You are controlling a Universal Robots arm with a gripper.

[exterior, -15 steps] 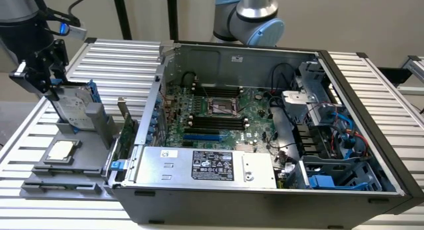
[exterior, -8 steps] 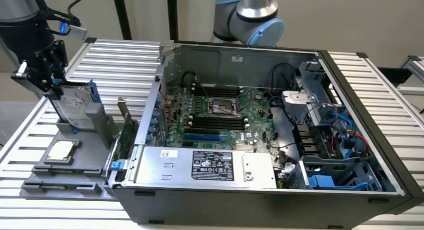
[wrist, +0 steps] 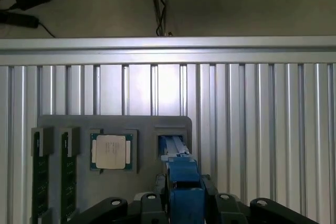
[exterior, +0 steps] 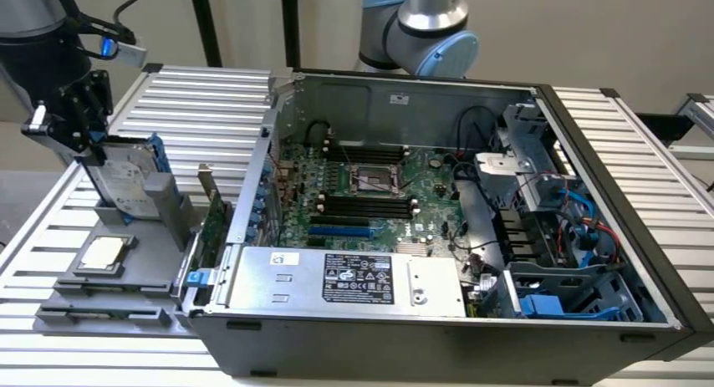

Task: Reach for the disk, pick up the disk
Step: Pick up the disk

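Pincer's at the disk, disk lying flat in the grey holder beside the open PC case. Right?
No: the disk stands upright on edge in the grey holder, not flat, as the exterior view shows. The pincer is at it, beside the open PC case.

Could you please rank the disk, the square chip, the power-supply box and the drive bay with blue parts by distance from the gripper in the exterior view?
1. The disk, upright in the grey holder, right at the gripper.
2. The square chip, flat on the same holder.
3. The power-supply box, inside the computer case.
4. The drive bay with blue parts, at the exterior view's right.
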